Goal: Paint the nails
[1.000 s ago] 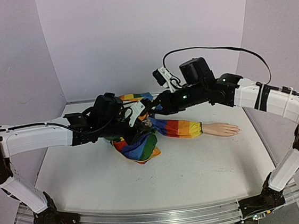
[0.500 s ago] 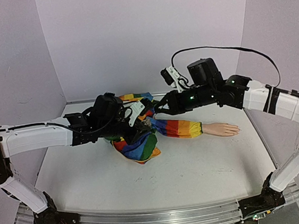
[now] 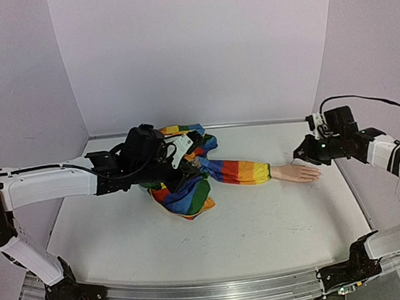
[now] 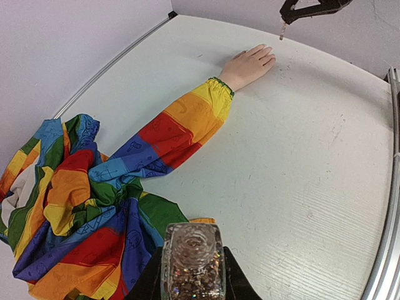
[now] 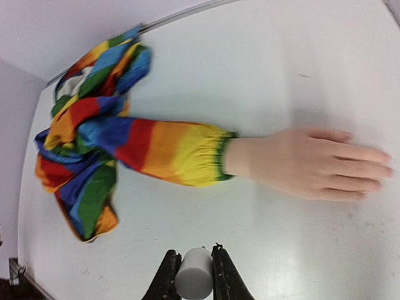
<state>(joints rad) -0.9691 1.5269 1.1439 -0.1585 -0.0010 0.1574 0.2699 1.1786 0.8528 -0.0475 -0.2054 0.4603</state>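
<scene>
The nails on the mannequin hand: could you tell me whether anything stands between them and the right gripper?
Nothing visible does. The right gripper, shut on a white brush cap, hangs beside the mannequin hand, with open air between its brush and the nails.

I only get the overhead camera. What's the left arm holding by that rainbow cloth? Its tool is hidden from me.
Observer: Its wrist camera shows the left tool shut on a clear bottle of glitter.
Visitor: And the right arm?
Observer: The right tool pinches a small white cap; seen from the left wrist, a thin brush hangs beneath it.
Visitor: Painting already?
Observer: No; that view shows the brush tip clear of the mannequin hand, just past its fingertips.
</scene>
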